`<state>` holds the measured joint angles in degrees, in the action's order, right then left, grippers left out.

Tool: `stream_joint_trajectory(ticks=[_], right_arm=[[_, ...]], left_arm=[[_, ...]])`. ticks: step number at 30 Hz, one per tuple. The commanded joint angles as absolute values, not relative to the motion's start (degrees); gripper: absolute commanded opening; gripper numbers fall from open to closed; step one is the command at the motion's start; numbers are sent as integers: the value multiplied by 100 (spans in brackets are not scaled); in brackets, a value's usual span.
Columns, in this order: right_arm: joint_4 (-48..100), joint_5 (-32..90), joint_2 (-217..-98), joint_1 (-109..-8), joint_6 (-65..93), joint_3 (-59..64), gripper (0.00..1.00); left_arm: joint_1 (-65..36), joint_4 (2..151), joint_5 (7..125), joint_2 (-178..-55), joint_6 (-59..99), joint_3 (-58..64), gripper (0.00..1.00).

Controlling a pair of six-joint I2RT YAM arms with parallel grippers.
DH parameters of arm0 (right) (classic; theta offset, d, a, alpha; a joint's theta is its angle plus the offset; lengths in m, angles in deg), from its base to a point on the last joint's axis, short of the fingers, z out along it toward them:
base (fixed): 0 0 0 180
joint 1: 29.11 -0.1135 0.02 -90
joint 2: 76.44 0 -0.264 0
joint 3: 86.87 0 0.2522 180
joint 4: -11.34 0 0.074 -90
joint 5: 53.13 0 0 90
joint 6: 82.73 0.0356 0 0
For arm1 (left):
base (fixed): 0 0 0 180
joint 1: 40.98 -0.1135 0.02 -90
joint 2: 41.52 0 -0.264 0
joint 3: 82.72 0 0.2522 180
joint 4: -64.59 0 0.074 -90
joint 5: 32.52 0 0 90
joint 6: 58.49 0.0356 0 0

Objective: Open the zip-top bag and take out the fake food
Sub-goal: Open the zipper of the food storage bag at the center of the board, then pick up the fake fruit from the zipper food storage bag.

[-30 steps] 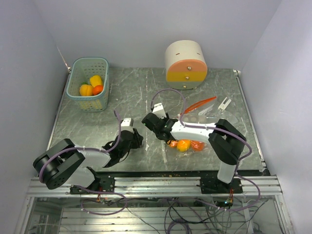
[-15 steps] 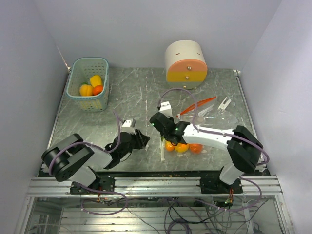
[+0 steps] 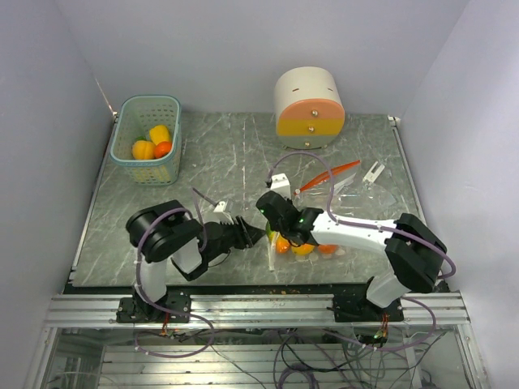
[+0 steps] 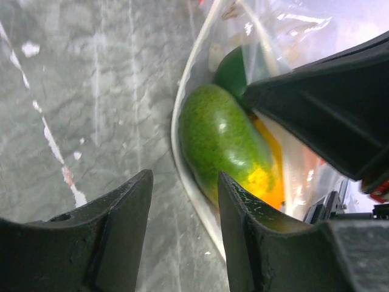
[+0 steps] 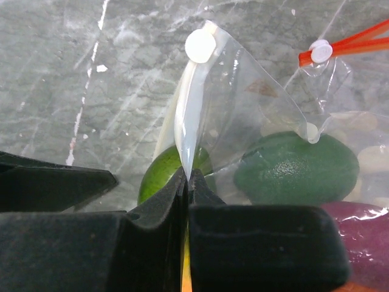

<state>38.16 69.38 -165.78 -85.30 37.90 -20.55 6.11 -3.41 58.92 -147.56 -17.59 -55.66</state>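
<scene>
The clear zip-top bag point(image 3: 312, 243) lies at the table's front middle with the fake food point(image 3: 302, 245) inside. My right gripper point(image 5: 186, 176) is shut on the bag's white rim point(image 5: 185, 131), holding that lip up. Behind the film I see a green-and-yellow mango point(image 4: 226, 146), a dark green avocado point(image 5: 298, 168) and a purple-red piece point(image 5: 358, 222). My left gripper point(image 4: 184, 179) is open at the bag's mouth, low over the table, with the rim point(image 4: 185, 182) running between its fingers and nothing gripped. In the top view the left gripper point(image 3: 253, 235) points right at the right gripper point(image 3: 278, 233).
A teal basket point(image 3: 146, 139) at the back left holds yellow and orange pieces. A cream-and-orange round container point(image 3: 309, 107) stands at the back. A second clear bag with a red zip strip point(image 3: 332, 173) and a white clip point(image 3: 373, 171) lie right of centre.
My right gripper has closed on the bag's rim and lifted it. The left arm swung its gripper right to the bag's mouth, and its jaws spread wider.
</scene>
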Motion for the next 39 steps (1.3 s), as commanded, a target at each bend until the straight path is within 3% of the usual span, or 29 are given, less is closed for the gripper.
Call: stream_joint_trajectory(ticks=[1,12,23,32,39], right_arm=[[3770,7006,-16459,-8460,3797,-2314,0],[3766,7044,-16200,-8418,3838,-2704,0],[3364,6666,-16201,-8290,3991,-3137,0],[2928,6153,-15824,-8291,4053,-3558,0],[2607,5796,-15511,-8290,4058,-3808,0]], left_arm=[[729,-1956,6166,-15406,-2252,-5509,59],[893,-1972,6202,-15371,-2435,-5366,63],[1715,-1877,5646,-15439,-2485,-5189,65],[1724,-2052,5211,-15663,-2728,-5210,87],[1732,-2002,5273,-15837,-2803,-4973,92]])
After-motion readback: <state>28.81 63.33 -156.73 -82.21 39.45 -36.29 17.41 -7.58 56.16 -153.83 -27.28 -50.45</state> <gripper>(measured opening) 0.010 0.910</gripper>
